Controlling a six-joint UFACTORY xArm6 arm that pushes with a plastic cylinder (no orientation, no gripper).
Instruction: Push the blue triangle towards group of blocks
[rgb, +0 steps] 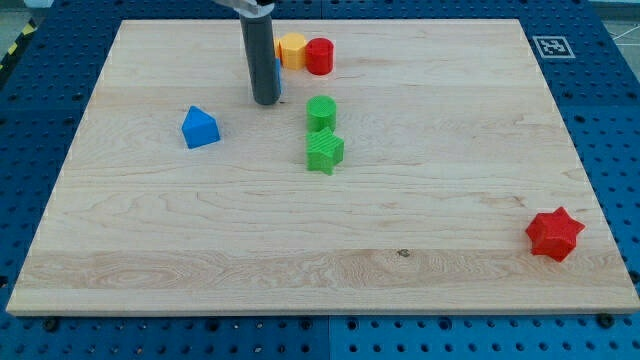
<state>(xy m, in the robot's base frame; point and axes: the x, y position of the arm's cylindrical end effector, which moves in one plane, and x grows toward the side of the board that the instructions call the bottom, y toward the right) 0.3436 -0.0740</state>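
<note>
The blue triangle (200, 127) lies alone on the wooden board (320, 250) at the view's upper left. My tip (266, 101) rests on the board to its right and slightly above, apart from it. Right of the tip stands a group of blocks: a yellow block (291, 48) and a red cylinder (319, 56) at the top, a green cylinder (321, 112) and a green star (324, 151) lower down. A bit of another blue block (278, 72) shows behind the rod, mostly hidden.
A red star (554, 234) lies near the board's lower right corner. A marker tag (552, 46) sits off the board at the upper right. Blue perforated table surrounds the board.
</note>
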